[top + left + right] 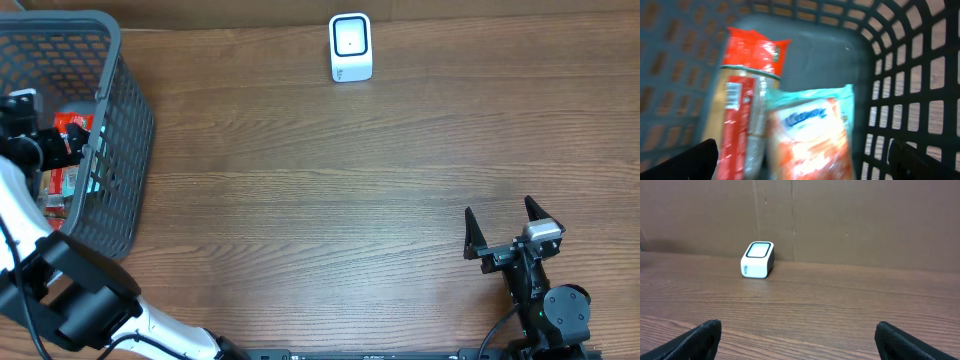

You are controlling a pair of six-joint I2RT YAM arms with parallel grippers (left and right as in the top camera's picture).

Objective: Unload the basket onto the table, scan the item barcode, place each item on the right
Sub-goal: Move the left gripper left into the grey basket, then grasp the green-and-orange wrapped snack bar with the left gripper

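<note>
The left tool (802,145) hangs inside the grey mesh basket (120,150) with its jaws spread wide and nothing between them. Its two dark fingertips (702,159) sit at the lower corners of the wrist view. Just below it lie two packets, both blurred. A teal-and-orange packet (810,135) is the nearer one. It lies partly over a long red packet (747,60) with a clear window, which reaches toward the far wall of the basket. The printing on either packet is too smeared to read, but a white barcode label can be made out on the long red one. The basket walls close in around the tool on every side, and the wood shows through the mesh on the right.

The right tool (500,212) is well apart from all this, low over the near right part of the table (300,200). Its jaws are wide as well and hold nothing. Bare wood lies between it and the white scanner (758,260), which stands at the far edge of the table, just in front of the brown cardboard backdrop (865,220). The scanner's dark-framed window is tilted upward. The basket sits at the far left corner of the table, well apart from the scanner.
</note>
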